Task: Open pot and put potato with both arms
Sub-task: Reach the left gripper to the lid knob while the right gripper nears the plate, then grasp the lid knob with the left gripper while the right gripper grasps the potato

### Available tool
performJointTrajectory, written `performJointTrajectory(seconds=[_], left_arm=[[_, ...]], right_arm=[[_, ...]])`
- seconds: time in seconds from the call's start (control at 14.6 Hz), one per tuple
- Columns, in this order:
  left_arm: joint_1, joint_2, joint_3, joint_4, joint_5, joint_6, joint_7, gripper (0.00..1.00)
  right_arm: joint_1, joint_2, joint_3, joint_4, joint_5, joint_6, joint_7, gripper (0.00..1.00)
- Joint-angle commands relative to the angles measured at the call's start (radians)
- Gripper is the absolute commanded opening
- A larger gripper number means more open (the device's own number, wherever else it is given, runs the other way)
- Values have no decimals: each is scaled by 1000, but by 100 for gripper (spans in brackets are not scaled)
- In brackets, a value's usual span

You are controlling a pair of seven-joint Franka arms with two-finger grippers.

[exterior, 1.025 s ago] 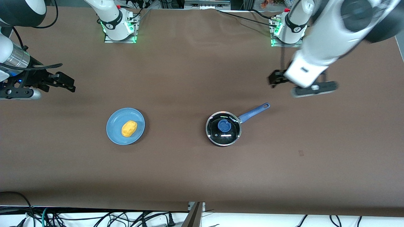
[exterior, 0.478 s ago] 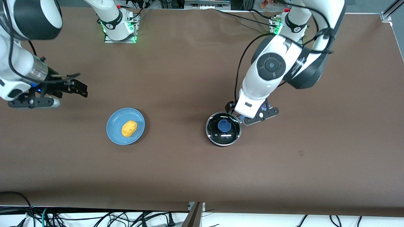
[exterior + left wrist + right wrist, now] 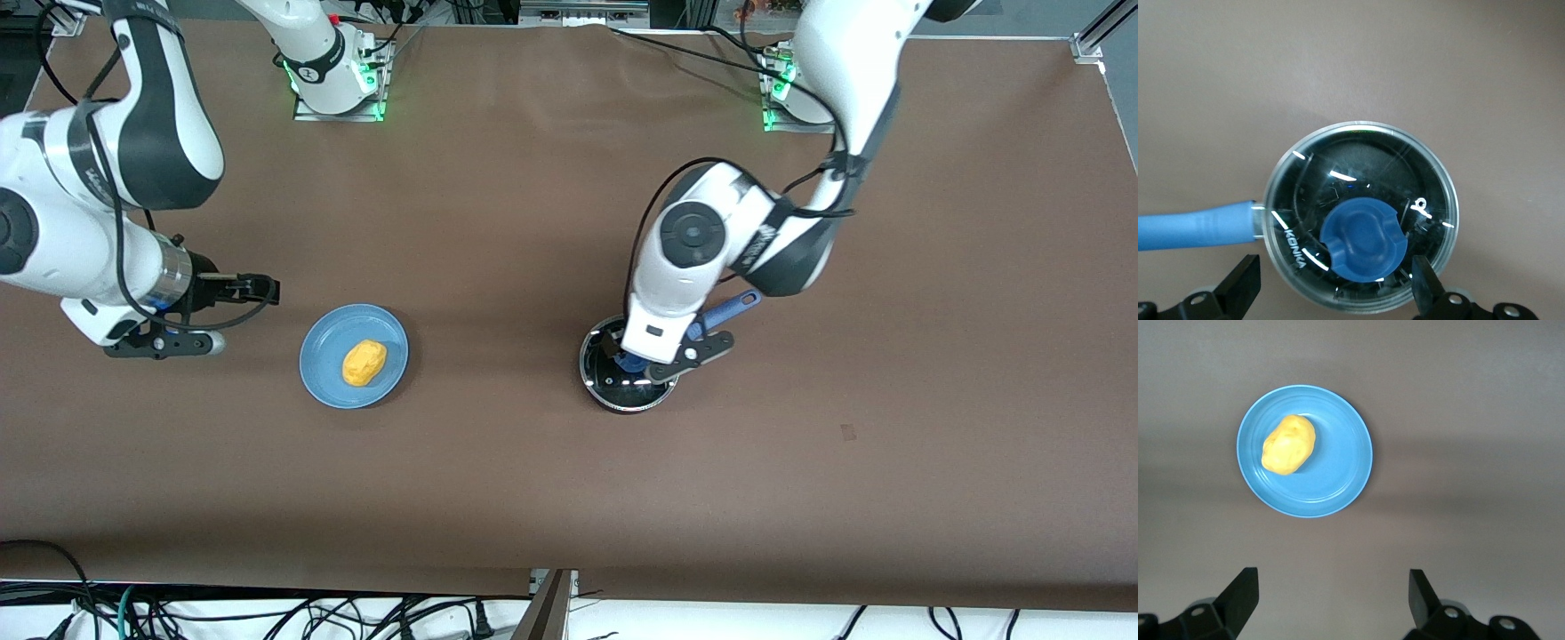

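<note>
Blue knob sits off-centre between your open left tool fingers, lid on the pot, so centre, drop straight, then close; open right tool hangs beside the plate with the potato ahead.

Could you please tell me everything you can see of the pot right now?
The pot is a small round black saucepan with a long blue handle. A steel-rimmed glass lid with a blue knob still covers it. It stands upright on the brown table, toward the left arm's end. The left gripper hovers open over the knob, its fingers apart from it.
</note>
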Motion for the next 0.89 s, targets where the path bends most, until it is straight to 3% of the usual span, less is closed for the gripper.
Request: performJointTrajectory(seconds=[0.0,0.48,0.82], left_arm=[[-35,41,9,40,42,-3,-49,100],[-24,81,15,39,46,78,-40,100],[-5,98,21,40,36,106,-37,100]], right_arm=[[15,85,4,50,-4,36,27,99],[70,312,4,50,0,319,320,99],[93,367,6,36,9,375,389,99]])
